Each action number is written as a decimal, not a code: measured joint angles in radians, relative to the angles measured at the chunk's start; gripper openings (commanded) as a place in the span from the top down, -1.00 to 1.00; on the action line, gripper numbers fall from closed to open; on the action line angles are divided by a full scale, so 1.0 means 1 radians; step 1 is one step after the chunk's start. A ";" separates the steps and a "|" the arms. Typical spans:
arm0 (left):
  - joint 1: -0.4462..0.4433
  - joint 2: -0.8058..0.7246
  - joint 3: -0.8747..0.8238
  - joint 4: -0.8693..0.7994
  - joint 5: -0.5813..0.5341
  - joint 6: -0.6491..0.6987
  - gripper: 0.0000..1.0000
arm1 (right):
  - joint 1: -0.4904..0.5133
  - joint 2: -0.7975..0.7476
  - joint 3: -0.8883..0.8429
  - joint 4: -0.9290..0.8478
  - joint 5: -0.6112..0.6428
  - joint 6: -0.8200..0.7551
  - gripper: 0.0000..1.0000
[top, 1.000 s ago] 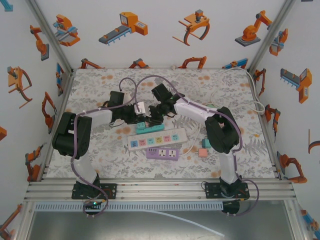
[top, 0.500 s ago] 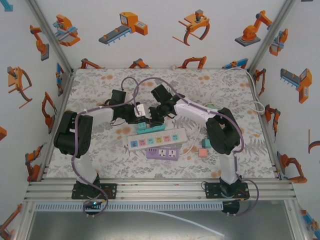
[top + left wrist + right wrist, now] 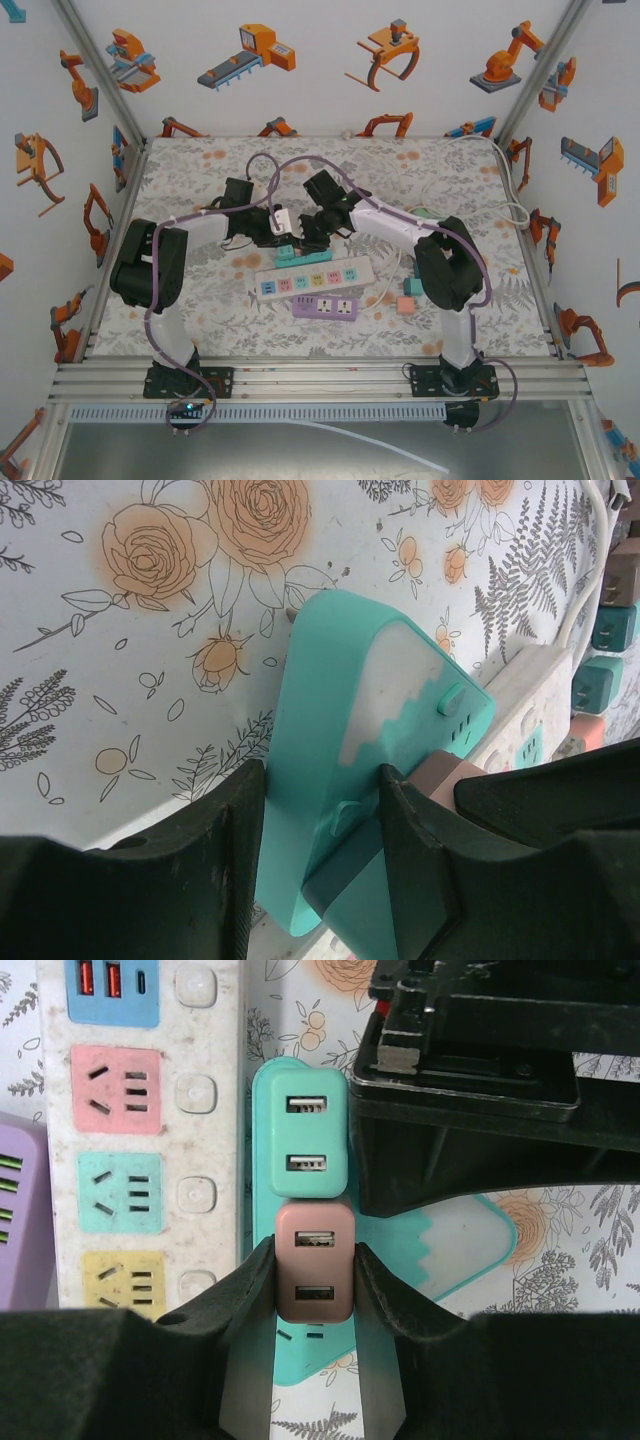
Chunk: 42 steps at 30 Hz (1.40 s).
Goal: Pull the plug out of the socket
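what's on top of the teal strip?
Plugged into the teal strip: a teal USB adapter and a pink USB adapter, end to end; the right gripper clamps the pink one. What's beneath them is covered.

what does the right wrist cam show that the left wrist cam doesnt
Right wrist: the right hand shut on the pink plug, its two USB ports facing the camera, a teal plug seated just beyond it, and the purple strip.
Left wrist: the left hand clamping the sides of the teal strip, with spare plugs lying past the white strip.
Both: the teal strip, the pink plug in it, the white strip.
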 measured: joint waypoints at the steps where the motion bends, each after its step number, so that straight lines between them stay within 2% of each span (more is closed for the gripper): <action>1: 0.000 0.000 0.000 -0.001 0.001 0.000 0.18 | 0.000 0.000 0.002 -0.004 0.000 -0.003 0.82; 11: -0.004 -0.004 0.000 -0.025 0.003 0.015 0.18 | 0.000 0.000 0.011 -0.015 -0.008 0.050 0.82; 17: -0.005 -0.005 0.000 -0.025 0.002 0.016 0.18 | -0.001 -0.009 0.083 -0.053 -0.010 0.077 0.82; 28: -0.005 -0.007 0.006 -0.032 -0.002 0.019 0.18 | 0.023 -0.113 0.047 0.031 -0.045 0.113 0.79; 37: -0.015 -0.053 0.062 -0.138 -0.135 0.058 0.13 | 0.005 -0.235 0.045 0.050 0.031 0.503 0.76; 42: -0.012 -0.089 0.127 -0.173 -0.185 0.071 0.05 | -0.056 -0.338 0.032 0.052 0.035 0.764 0.80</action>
